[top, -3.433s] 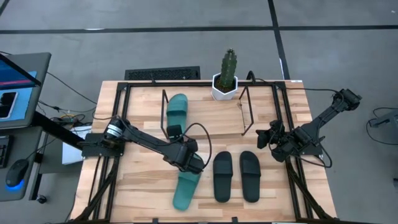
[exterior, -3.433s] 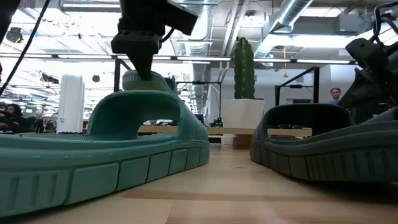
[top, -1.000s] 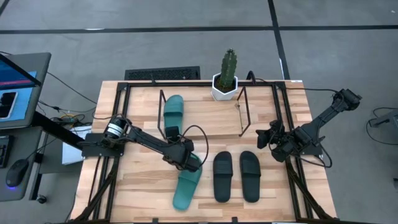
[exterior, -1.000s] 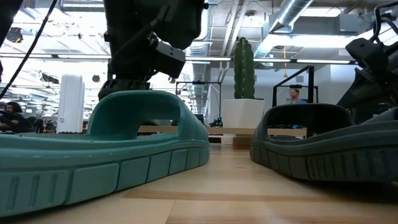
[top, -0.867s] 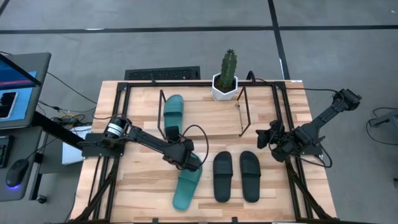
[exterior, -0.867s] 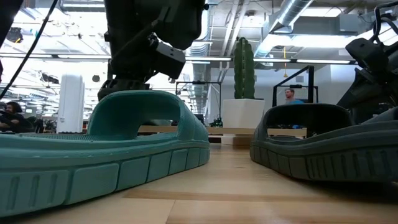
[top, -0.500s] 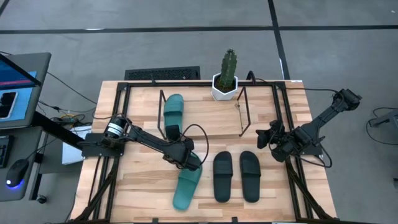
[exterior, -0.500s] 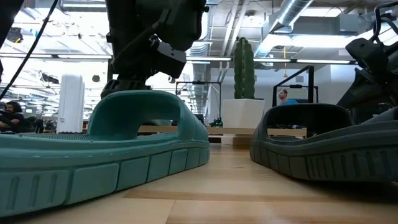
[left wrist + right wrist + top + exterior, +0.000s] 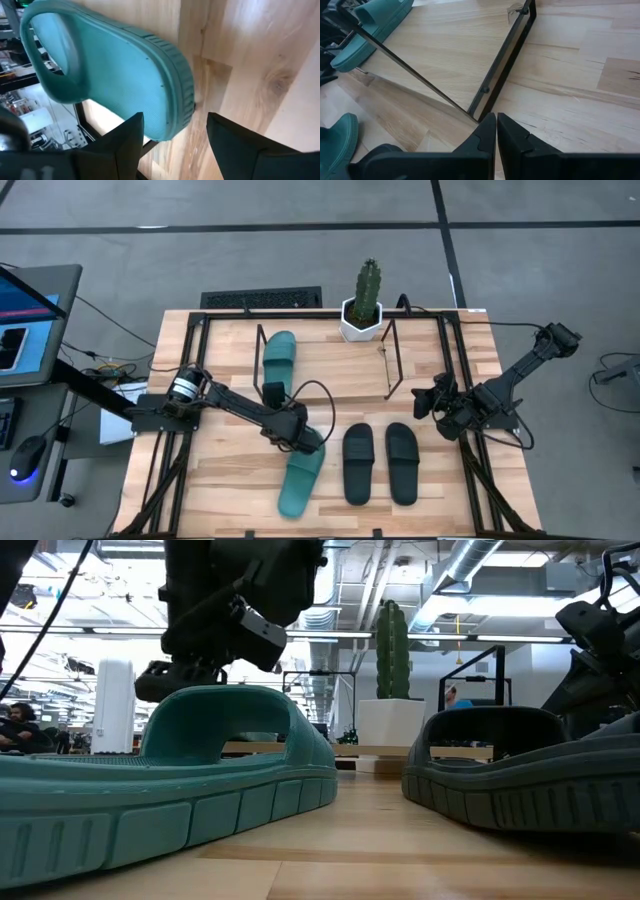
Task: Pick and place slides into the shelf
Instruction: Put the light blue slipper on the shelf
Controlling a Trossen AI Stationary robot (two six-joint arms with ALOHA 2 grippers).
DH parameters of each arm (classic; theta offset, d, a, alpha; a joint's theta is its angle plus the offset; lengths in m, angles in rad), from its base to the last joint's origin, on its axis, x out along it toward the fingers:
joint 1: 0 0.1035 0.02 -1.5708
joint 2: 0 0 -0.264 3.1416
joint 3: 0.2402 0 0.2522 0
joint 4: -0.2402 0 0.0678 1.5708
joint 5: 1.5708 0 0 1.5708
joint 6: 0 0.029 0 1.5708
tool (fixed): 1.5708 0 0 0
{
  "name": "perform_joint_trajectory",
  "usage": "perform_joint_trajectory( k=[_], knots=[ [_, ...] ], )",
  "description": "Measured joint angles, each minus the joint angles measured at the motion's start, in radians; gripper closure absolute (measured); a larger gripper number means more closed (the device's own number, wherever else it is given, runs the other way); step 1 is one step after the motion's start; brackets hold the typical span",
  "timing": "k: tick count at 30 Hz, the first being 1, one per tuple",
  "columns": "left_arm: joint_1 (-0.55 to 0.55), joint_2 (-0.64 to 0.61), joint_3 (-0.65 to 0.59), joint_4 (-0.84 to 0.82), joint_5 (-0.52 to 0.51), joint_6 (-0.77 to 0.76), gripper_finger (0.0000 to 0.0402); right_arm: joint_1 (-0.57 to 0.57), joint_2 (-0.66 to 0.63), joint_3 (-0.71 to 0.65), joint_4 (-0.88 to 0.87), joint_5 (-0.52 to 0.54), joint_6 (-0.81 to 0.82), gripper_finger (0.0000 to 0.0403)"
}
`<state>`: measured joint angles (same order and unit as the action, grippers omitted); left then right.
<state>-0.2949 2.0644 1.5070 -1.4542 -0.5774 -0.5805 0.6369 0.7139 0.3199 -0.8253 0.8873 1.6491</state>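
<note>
Left tool (image 9: pixel 172 145) open by teal slide (image 9: pixel 120 75), right tool (image 9: pixel 496 131) closed

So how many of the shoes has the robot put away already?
One. A teal-green rubber slide lies on the wooden board of the black rod shelf. The open left gripper is by that slide's heel, holding nothing. The second teal slide and the two black rubber slides are left on the table; the right gripper waits, shut.

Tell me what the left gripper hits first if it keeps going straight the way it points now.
Most likely the teal slide on the shelf: the wrist view shows the left gripper open, its fingers by that slide's rounded heel. Depth is unclear, so contact cannot be confirmed.
</note>
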Motion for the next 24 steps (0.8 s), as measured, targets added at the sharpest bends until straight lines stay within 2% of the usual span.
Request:
perform_joint_trajectory(
  k=[9, 17, 24],
  knots=[
    [-0.042, 0.0, 0.046, -0.007, 0.022, 0.086, 0.0196, 0.0, 0.0, 0.0, 0.0, 0.0, 0.0, 0.0395],
    [-0.108, -0.004, 0.243, -0.121, -0.002, 0.233, 0.0196, 0.0, 0.0, 0.0, 0.0, 0.0, 0.0, 0.0395],
    [-0.183, -0.09, 0.338, -0.116, 0.186, 0.477, 0.0196, 0.0, 0.0, 0.0, 0.001, 0.0, 0.0, 0.0395]
  ],
)
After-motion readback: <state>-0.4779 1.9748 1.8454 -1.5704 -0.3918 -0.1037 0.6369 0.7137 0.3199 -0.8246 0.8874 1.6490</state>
